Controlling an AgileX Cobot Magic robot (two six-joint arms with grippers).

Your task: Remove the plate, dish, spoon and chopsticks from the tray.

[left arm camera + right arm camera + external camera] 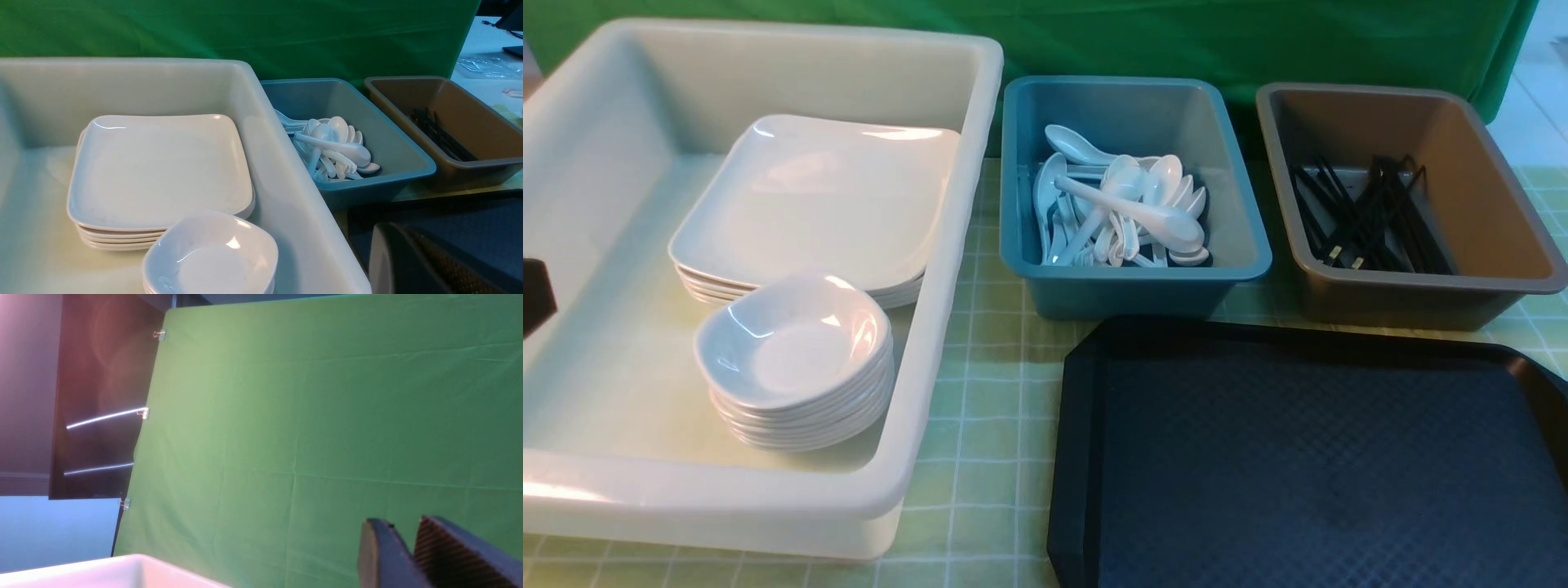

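My white tub (947,269) holds the plate (817,204) stack and dish (792,343) stack; the tray (1307,457) lies bare on the table (988,457); spoons (1127,212) fill the blue tub (1135,286); chopsticks (1364,216) fill the brown tub (1421,286); my right end effector (408,543) shows a narrow gap, holding nothing; my left end effector is closed.

The tray (1307,457) looks like matt black plastic with a fine diamond texture and a smoother raised rim. The square plates (817,204), the small dishes (796,343) and the spoons (1127,208) are glossy white, smooth, with bright highlights. The white tub (947,269), blue tub (1135,286) and brown tub (1421,286) look like smooth, satin plastic. The chopsticks (1372,216) are dull black. A checked cloth covers the worktop (988,457); the green backdrop (245,32) is matt fabric
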